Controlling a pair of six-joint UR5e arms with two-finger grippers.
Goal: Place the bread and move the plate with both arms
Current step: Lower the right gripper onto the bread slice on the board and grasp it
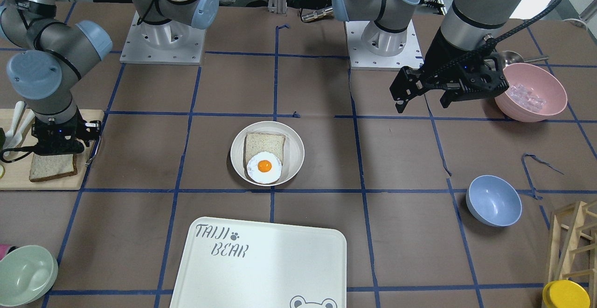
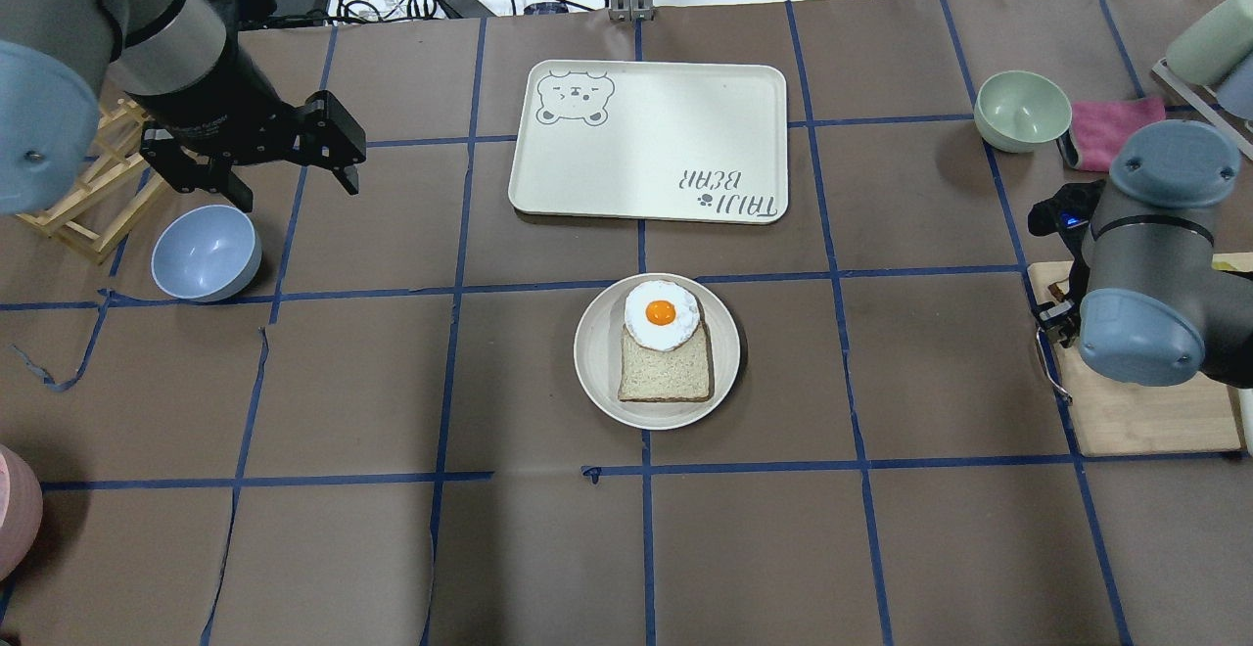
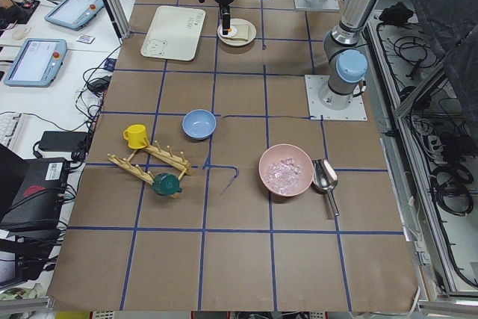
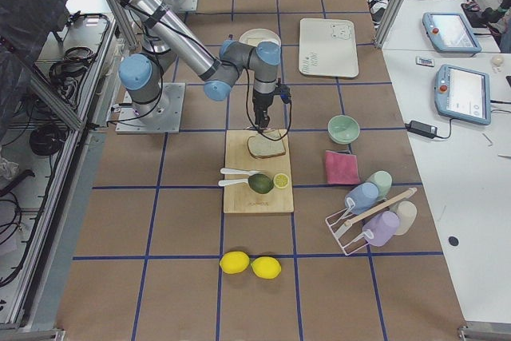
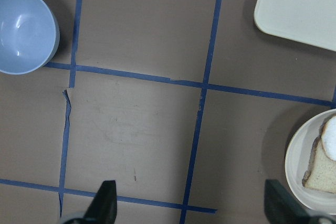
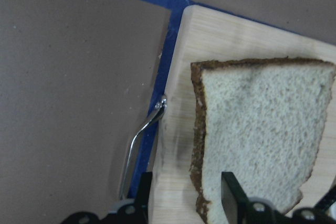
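Observation:
The bread (image 1: 52,167), speckled with a dark crust, lies flat on a wooden cutting board (image 1: 14,179); it also shows in the right wrist view (image 6: 262,129) and the exterior right view (image 4: 266,147). My right gripper (image 1: 55,153) (image 6: 189,198) stands over its crust edge, jaws part open: one finger over the crumb, the other over the board. The white plate (image 1: 295,135) (image 2: 597,382) at mid-table holds a paler slice (image 2: 666,372) with a fried egg (image 2: 662,313). My left gripper (image 1: 422,105) (image 2: 294,194) (image 5: 191,203) hangs open and empty above the table.
The "TAIJI BEAR" tray (image 2: 651,142) lies beyond the plate. A blue bowl (image 2: 206,253) sits off to one side of the left gripper. A pink bowl (image 1: 531,93), a green bowl (image 2: 1023,110) and a wooden rack (image 1: 573,242) stand near the table's edges.

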